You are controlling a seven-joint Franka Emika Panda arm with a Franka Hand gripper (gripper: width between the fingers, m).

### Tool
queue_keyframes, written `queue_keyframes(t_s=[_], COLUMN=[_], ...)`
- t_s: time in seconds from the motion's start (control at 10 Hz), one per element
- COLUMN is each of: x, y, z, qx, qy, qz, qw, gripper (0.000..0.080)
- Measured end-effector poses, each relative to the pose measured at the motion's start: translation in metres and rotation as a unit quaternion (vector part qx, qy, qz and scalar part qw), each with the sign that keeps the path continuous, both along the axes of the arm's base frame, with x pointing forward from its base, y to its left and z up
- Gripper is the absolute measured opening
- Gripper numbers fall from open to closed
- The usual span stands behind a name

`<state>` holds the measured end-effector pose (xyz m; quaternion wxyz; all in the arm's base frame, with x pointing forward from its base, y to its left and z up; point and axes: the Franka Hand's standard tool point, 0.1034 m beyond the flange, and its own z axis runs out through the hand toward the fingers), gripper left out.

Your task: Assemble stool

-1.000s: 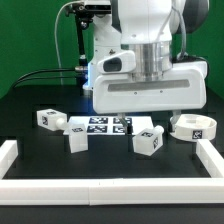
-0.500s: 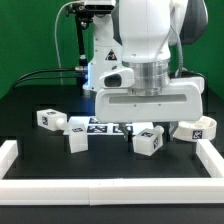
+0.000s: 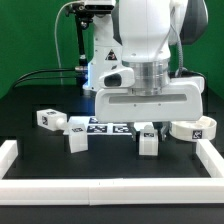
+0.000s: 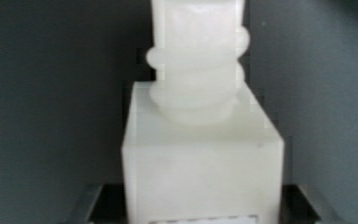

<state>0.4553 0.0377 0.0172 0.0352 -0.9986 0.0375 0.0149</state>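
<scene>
My gripper (image 3: 148, 134) is low over the table, its jaws closed on the two sides of a white block leg (image 3: 148, 143) that stands squarely on the black table. In the wrist view the leg (image 4: 202, 130) fills the picture between the dark fingers (image 4: 105, 200), with its rounded threaded peg pointing away. The round white seat (image 3: 193, 127) lies on the exterior view's right, close to the gripper. Two more legs (image 3: 49, 118) (image 3: 77, 137) lie on the exterior view's left.
The marker board (image 3: 105, 126) lies flat between the legs, partly behind the gripper. White border rails run along the front (image 3: 110, 190), the exterior view's left (image 3: 8, 150) and the exterior view's right (image 3: 213, 160). The robot base stands behind.
My gripper came down over the leg. The leg, tilted before, now stands square between the fingers.
</scene>
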Motion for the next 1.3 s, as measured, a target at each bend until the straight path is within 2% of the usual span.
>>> queue_keyframes(t_s=[0.1, 0.2, 0.3, 0.4, 0.5, 0.9, 1.0, 1.1, 1.2, 1.3], x=[-0.008, -0.025, -0.041, -0.050, -0.050, -0.049, -0.042, -0.031, -0.021, -0.016], y=[-0.011, -0.019, -0.021, -0.012, -0.005, -0.004, -0.002, 0.002, 0.011, 0.024], z=[0.003, 0.005, 0.003, -0.002, -0.004, -0.003, 0.003, 0.016, 0.029, 0.039], qx=[-0.001, -0.004, -0.008, -0.010, -0.013, -0.013, -0.008, -0.003, -0.001, 0.002], qy=[0.000, -0.003, -0.011, -0.017, -0.032, -0.035, -0.021, -0.014, -0.016, -0.016], qz=[0.008, 0.026, 0.033, 0.038, 0.044, 0.045, 0.047, 0.049, 0.050, 0.058], qw=[1.000, 1.000, 0.999, 0.999, 0.998, 0.998, 0.999, 0.999, 0.999, 0.998], gripper=[0.0330, 0.0330, 0.0330, 0.0330, 0.0331, 0.0333, 0.0521, 0.0609, 0.0609, 0.0643])
